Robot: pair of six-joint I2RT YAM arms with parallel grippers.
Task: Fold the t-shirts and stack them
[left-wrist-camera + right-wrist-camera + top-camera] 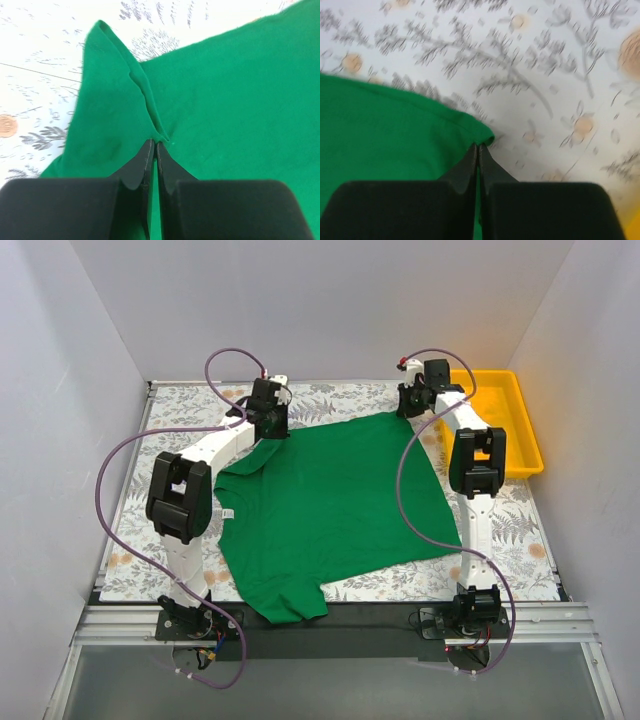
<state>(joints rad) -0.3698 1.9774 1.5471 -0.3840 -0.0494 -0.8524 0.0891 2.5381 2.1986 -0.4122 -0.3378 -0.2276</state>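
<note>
The t-shirt is covering the bench's middle, leaving bare strips running along the left, far and right edges. The yellow tray is crowding the far right corner just beside the right hand; white walls are closing three sides.

Two robot arms, the left arm and right arm, show white links, black joint housings, looping purple cables and black, tapered left gripper and right gripper.

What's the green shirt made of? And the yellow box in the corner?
The green t-shirt looks like soft, matte knit cloth: it wrinkles, folds and shows a stitched hem. The yellow tray is probably hard plastic: smooth, with stiff straight walls.
</note>
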